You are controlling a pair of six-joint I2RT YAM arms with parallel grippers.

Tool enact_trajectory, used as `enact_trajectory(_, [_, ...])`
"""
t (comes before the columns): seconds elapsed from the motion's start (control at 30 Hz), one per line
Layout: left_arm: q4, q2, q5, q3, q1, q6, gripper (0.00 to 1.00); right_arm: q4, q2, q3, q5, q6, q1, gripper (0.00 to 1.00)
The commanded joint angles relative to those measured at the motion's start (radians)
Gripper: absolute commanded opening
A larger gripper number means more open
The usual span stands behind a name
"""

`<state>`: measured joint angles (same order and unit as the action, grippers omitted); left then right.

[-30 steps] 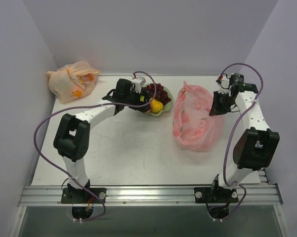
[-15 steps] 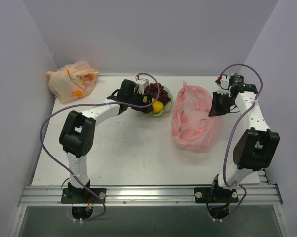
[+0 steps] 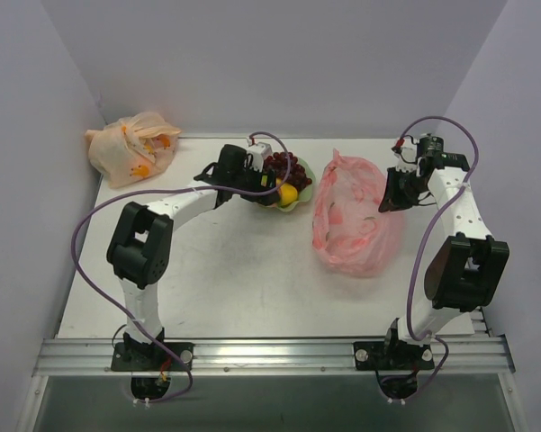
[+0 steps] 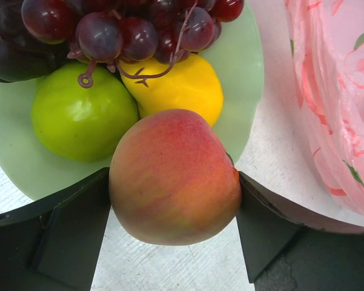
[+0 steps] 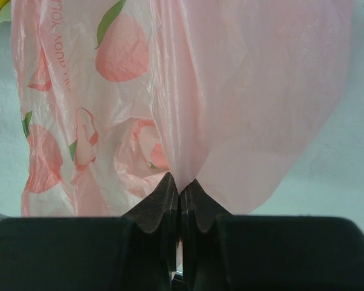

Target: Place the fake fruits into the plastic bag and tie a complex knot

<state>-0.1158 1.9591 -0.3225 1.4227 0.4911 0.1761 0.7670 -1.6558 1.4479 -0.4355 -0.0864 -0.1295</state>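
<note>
Progress: early; no fruit shows inside the bag, and no knot is tied.
Left gripper [image 4: 174, 177]: spread wide, one finger pressed against each flank of the peach [image 4: 171, 173], at the near rim of the green bowl [image 4: 247, 79].
Right gripper [image 5: 180, 189]: pressed together, pinching the film at the right edge of the pink plastic bag [image 3: 356, 220].
Bowl contents: grape bunch [image 4: 127, 30], yellow fruit [image 4: 185, 90], green fruit [image 4: 82, 114], a dark purple piece [image 4: 12, 51].
Pink bag: lies on the table just right of the bowl; only printed peaches show through it.
Remaining: by my reading, every fruit must go in, then the knot.
Other bag: tied orange bag [image 3: 130, 148], far left corner, untouched.
</note>
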Motion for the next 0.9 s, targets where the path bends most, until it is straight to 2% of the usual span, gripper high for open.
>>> enact_trajectory(0.0, [0.030,-0.100,-0.058,0.025,0.003,0.025,0.72,0.031,0.036,0.006,-0.025,-0.019,0.007,0.00])
enact_trajectory(0.13, [0.045,-0.164,-0.105,0.039,0.017,0.063,0.72,0.037,0.044,0.000,-0.049,-0.036,0.005,0.00])
enact_trajectory(0.3, [0.051,-0.157,-0.119,0.111,0.082,0.100,0.71,0.041,0.059,-0.012,-0.080,-0.053,0.007,0.00])
enact_trajectory(0.6, [0.097,0.035,-0.069,0.304,0.289,0.138,0.75,0.045,0.048,-0.027,-0.170,-0.050,0.005,0.00])
enact_trajectory(0.77, [0.100,0.139,-0.032,0.358,0.352,0.115,0.78,0.045,0.042,-0.032,-0.183,-0.049,0.007,0.00])
enact_trajectory(0.87, [0.102,0.176,0.005,0.372,0.376,0.105,0.84,0.046,0.037,-0.030,-0.189,-0.049,0.007,0.00])
